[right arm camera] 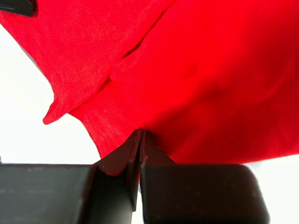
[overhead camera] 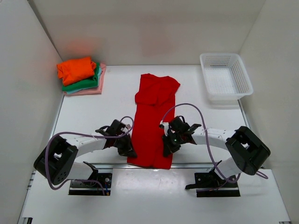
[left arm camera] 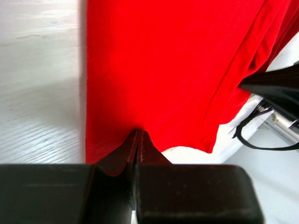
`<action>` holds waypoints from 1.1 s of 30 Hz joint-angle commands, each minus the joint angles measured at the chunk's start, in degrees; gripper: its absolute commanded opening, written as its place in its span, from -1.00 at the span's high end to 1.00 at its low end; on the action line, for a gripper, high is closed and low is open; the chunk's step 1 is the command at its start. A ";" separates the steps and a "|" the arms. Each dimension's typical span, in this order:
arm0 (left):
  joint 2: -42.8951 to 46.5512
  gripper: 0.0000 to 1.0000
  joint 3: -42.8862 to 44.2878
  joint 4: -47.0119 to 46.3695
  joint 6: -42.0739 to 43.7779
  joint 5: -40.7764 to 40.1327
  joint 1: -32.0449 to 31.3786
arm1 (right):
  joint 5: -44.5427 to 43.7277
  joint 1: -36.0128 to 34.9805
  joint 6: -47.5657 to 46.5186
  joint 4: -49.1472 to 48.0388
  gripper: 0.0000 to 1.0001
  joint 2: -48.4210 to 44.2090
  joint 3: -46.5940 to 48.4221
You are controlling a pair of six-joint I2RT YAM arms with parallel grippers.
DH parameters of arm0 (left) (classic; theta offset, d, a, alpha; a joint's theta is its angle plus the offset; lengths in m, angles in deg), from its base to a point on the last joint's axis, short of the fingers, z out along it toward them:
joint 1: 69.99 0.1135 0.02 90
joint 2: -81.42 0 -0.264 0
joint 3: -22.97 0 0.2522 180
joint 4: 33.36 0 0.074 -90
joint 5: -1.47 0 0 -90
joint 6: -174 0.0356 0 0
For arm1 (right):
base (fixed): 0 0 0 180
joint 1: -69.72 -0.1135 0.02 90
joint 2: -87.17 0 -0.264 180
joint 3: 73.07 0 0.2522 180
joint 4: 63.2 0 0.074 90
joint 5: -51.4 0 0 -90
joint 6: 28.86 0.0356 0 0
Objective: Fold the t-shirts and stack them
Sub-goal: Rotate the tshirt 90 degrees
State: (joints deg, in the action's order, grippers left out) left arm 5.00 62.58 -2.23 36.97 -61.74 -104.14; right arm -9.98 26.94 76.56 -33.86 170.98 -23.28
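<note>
Red shirt [overhead camera: 152, 126] lies mid-tabletop [overhead camera: 93, 116] as a long strip; left end effector [left arm camera: 138, 136] and right end effector [right arm camera: 140, 136] are clamped on its near end. Three folded shirts [overhead camera: 81, 77] sit stacked far left; red awaits cross-folding, stacking.

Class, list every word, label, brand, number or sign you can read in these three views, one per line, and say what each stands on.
None: no readable text in any view.
The large red cloth t-shirt, the folded stack of orange, green and pink cloth shirts and the white plastic mesh basket all appear plain.
</note>
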 commanded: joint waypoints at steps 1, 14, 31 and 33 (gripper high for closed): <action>-1.62 0.98 -1.24 1.44 3.08 -2.88 -2.32 | -2.51 1.47 -1.96 2.26 1.00 -1.36 -2.45; 7.76 0.73 13.00 -3.73 -2.17 11.44 8.04 | -9.20 4.64 -6.80 7.74 0.53 -4.80 18.96; -26.21 0.25 36.90 -19.39 6.50 -6.82 23.00 | -7.45 11.13 -9.01 -3.36 0.79 1.89 27.26; -28.42 0.20 39.44 -19.39 8.26 -10.60 22.29 | -6.57 12.81 -9.35 -3.27 0.79 -0.39 26.29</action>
State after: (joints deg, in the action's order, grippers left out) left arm -23.57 97.73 -17.60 43.09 -67.91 -80.82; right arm -19.31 37.03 68.15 -35.11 175.04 4.30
